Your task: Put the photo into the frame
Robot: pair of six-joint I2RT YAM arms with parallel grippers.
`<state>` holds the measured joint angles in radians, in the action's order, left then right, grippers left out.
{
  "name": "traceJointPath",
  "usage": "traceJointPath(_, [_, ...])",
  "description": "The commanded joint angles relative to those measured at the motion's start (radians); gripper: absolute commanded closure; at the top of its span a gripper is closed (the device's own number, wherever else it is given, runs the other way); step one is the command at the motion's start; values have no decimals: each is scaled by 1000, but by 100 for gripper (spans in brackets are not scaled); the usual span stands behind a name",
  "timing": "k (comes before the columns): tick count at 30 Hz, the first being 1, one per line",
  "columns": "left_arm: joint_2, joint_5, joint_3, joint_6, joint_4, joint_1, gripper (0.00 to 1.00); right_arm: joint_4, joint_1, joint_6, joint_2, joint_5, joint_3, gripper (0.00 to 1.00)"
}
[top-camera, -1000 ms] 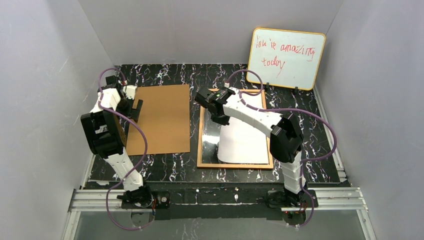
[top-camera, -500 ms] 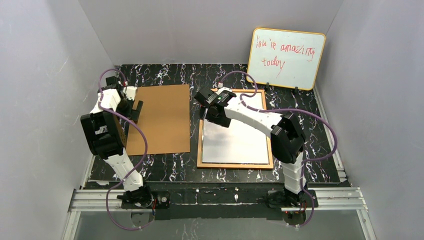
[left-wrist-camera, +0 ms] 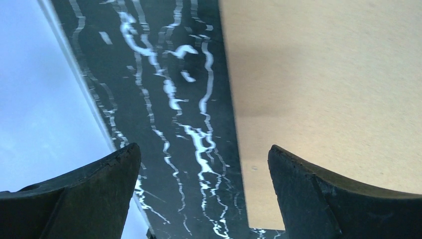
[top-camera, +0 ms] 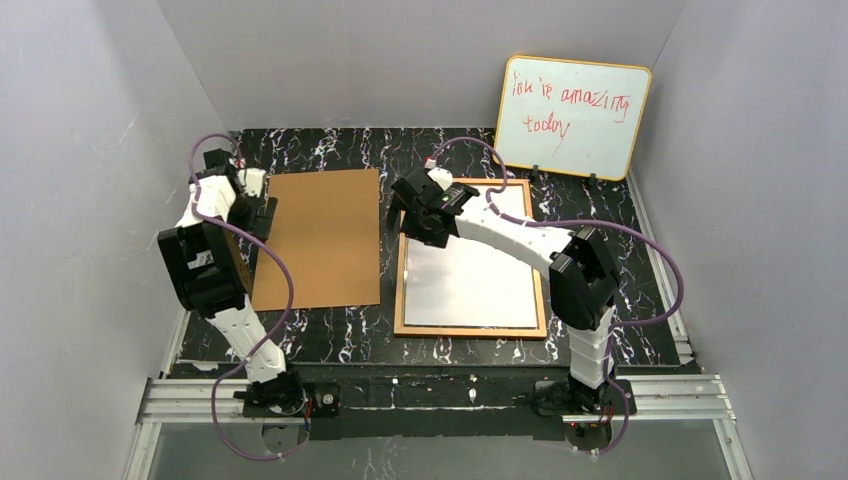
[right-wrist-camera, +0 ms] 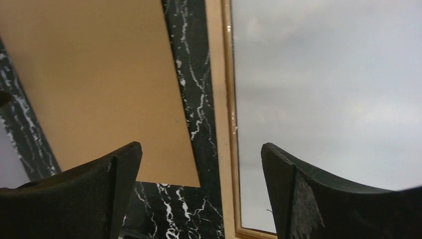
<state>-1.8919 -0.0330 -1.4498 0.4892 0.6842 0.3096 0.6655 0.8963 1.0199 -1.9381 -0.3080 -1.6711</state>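
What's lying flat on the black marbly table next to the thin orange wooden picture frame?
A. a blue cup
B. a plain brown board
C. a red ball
B: the plain rectangular brown board lies flat beside the thin orange-brown wooden picture frame, with a strip of the black marbled table between them.

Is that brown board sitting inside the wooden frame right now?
No, the brown board lies beside the frame, with a strip of dark tabletop showing between them.

Soft, even overhead light, faint shadows. Inside the frame (top-camera: 470, 331), at 3 o'clock, white washes out; wrist views blur the background behind the end effector fingers (right-wrist-camera: 318, 199).
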Motion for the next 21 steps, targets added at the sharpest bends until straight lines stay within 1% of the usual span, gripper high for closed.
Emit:
traceJointPath(1, [-24,-71,-78,-9,0,55,2,-141,2,-48,14,105,-28,1])
traceJointPath(5, [-45,-122,-52,-5,-49,66,2,-133,28,-62,-87,133,-143,1])
traceJointPath(13, [-90,-136,45,-14,-122,67,2,-125,56,-68,-285,159,-328,1])
traceJointPath(21, [-113,-120,112,-9,-161,65,4,-94,58,-53,-397,103,-393,1])
